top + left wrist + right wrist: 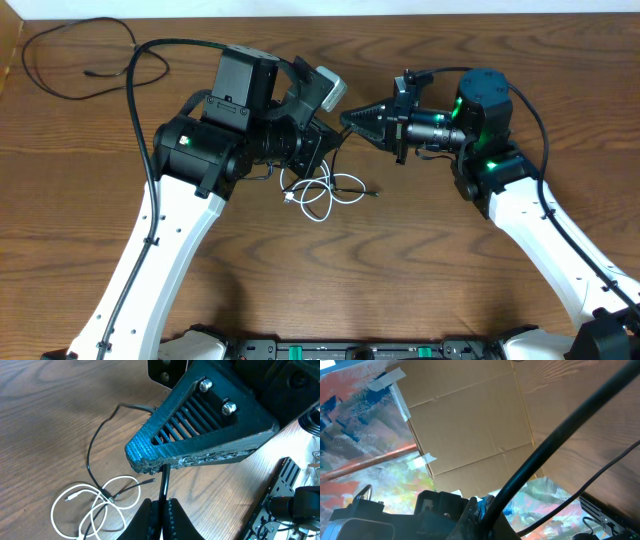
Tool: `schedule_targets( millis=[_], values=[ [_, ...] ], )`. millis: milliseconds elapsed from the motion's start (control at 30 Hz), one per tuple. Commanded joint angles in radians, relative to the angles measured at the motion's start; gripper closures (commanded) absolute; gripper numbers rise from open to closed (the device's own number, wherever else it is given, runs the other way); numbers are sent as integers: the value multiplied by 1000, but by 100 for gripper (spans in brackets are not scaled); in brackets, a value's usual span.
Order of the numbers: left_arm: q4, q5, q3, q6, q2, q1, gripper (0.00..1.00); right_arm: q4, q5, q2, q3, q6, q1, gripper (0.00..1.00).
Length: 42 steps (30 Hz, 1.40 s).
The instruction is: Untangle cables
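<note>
- White cable (332, 192): slack overlapping loops flat on the table (420, 260), just base-side of the left gripper (161, 506). Light and limp, and likely to drag along rather than stay put when anything threaded through it moves.
- Black cable (164, 484): thin and soft, trailing from those white loops up to the left gripper. Looks crossed with the white one down at the table.
- Second black cable (92, 72): an open loop lying well apart from the left gripper, toward the far left corner, clear of the tangle.
- Left gripper: fingers closed right down on the black cable, pinching it as a short upright stretch.
- Right gripper (150, 462): touching distance beside the left gripper, fingers also fully closed. The same black cable runs into its tip and crosses the right wrist view as a taut diagonal.
- Handling judgement: nothing fragile or heavy here, but smooth jackets probably slip through a light pinch.
- Best taken near a plug or on a free run beside the crossing, not on the knot itself.
- Pulled slowly, to keep the white loops from cinching.
</note>
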<state>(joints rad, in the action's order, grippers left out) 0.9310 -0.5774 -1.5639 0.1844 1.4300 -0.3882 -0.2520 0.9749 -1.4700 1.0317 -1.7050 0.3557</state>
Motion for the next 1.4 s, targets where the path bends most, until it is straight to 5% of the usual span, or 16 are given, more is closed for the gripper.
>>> schedule_targets(
  millis=[0, 333, 600, 667, 767, 833, 1200, 1367],
  values=[
    [-1, -6, -4, 5, 1, -2, 92, -6, 31, 0, 2, -9, 7, 98],
    [-196, -22, -5, -243, -62, 26, 93, 73, -11, -1, 2, 104, -3, 98],
    [-213, -14, -5, -283, -121, 28, 92, 80, -17, -1, 2, 116, -16, 98],
    [-178, -14, -5, -247, -120, 28, 83, 80, -15, -1, 2, 86, -16, 98],
    [-59, -14, -4, -97, -104, 18, 44, 79, -2, -1, 2, 63, -16, 98],
    [-2, -14, -4, -44, -84, 13, 41, 80, 11, -1, 2, 58, -16, 99],
    [31, -72, -4, -19, 36, 11, 39, 79, 34, -1, 2, 51, -14, 98],
    [19, -74, -4, -20, 65, 11, 53, 80, 34, -1, 2, 53, -14, 98]
  ],
)
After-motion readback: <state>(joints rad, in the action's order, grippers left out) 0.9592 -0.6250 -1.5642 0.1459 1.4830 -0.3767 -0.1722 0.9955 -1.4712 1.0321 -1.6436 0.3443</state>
